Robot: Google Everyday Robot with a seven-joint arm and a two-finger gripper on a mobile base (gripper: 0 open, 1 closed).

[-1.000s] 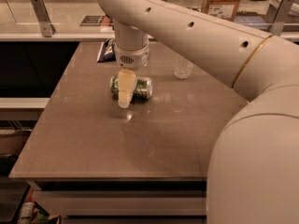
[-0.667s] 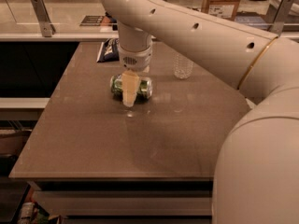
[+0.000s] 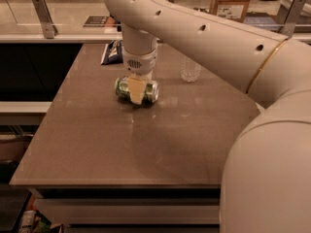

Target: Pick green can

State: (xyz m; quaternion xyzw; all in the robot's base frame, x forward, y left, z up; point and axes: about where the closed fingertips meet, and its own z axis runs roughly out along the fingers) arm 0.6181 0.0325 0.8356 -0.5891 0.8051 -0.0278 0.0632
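One green can [image 3: 151,91] is seen lying on its side toward the far middle of the surface [image 3: 97,144], so the end effector [image 3: 136,92] is placed across its body from above, though whether it is clamped cannot be told.

I had a brown, glossy surface [image 3: 112,149] in front of me, and three things rested on it. The green can [image 3: 152,91] lay on its side in the far half, its ends pointing left and right. My jaws were down at the can's middle, covering part of it. A clear water bottle [image 3: 190,70] stood upright behind and to the right, apart from the can. A blue snack bag [image 3: 112,53] lay flat near the far edge, behind and to the left.
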